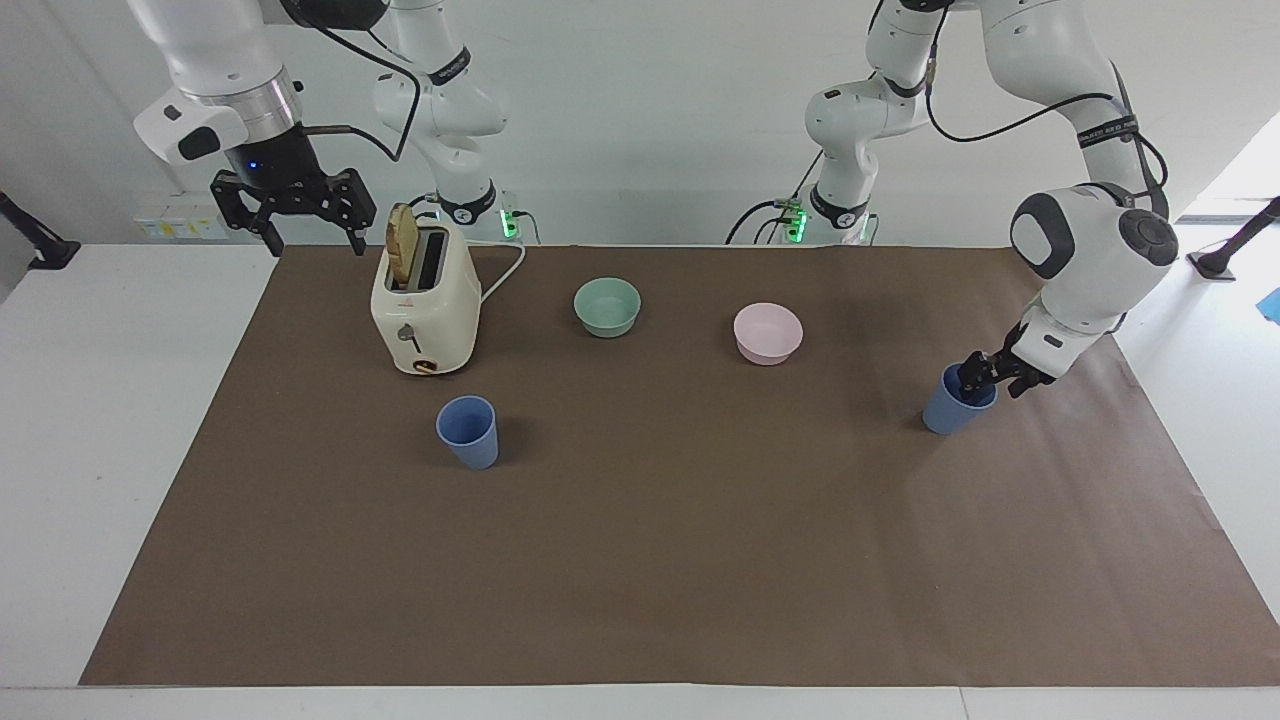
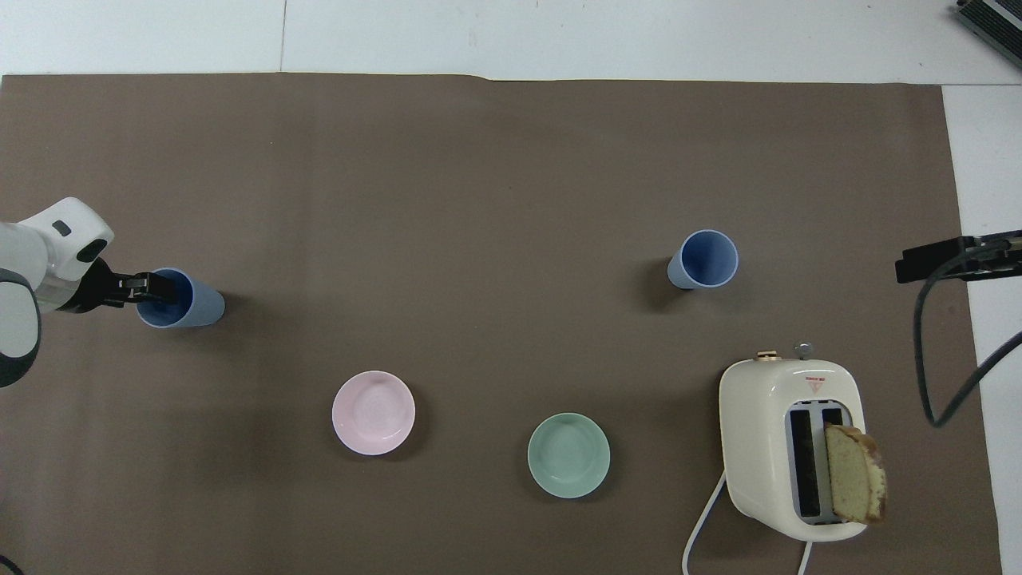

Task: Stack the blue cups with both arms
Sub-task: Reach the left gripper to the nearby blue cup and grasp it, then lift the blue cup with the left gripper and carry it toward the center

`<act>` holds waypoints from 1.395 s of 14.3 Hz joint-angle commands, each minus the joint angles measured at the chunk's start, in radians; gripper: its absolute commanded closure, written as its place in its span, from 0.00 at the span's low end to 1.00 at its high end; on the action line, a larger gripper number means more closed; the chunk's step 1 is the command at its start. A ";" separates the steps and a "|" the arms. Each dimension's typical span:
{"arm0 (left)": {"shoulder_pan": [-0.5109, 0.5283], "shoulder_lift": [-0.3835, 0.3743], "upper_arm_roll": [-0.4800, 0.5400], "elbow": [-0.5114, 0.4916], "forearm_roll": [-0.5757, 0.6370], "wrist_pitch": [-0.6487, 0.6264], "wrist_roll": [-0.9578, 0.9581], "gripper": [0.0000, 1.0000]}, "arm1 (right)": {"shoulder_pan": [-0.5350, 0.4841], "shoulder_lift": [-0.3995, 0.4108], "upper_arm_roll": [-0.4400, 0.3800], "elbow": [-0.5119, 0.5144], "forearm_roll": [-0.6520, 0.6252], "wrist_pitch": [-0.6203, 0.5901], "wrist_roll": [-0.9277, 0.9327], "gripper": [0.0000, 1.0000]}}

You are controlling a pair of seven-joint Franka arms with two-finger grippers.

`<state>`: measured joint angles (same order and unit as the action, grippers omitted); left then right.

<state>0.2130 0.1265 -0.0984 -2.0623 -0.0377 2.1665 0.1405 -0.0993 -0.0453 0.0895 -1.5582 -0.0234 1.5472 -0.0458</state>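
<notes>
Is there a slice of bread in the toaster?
Yes, a slice of bread stands up out of one slot of the toaster.

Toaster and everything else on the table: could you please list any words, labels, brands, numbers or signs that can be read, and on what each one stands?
Nothing here can be read.
Toaster: a small red triangular mark with print on its top, too small to read.
Blue cups, mint-green bowl, pink bowl: no markings visible.

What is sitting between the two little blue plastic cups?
Nothing; the overhead view shows only bare brown paper between the blue plastic cup near the toaster and the blue plastic cup at the left gripper.
</notes>
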 commanded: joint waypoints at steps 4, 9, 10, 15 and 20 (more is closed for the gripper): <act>-0.009 -0.001 0.002 0.023 -0.053 0.009 -0.005 1.00 | -0.014 -0.016 0.007 -0.016 0.007 -0.001 -0.025 0.00; -0.044 0.002 -0.007 0.149 -0.096 -0.071 -0.053 1.00 | -0.014 -0.016 0.007 -0.016 0.005 -0.001 -0.025 0.00; -0.070 -0.002 -0.010 0.180 -0.099 -0.097 -0.117 1.00 | -0.014 -0.016 0.007 -0.016 0.007 -0.001 -0.025 0.00; -0.314 -0.018 -0.009 0.206 -0.085 -0.094 -0.490 1.00 | -0.014 -0.016 0.007 -0.016 0.005 -0.001 -0.025 0.00; -0.525 0.005 -0.010 0.205 -0.036 -0.012 -0.709 1.00 | -0.014 -0.016 0.007 -0.016 0.005 -0.001 -0.025 0.00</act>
<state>-0.2398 0.1147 -0.1291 -1.8621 -0.1152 2.1091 -0.4950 -0.0993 -0.0453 0.0895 -1.5581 -0.0234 1.5472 -0.0458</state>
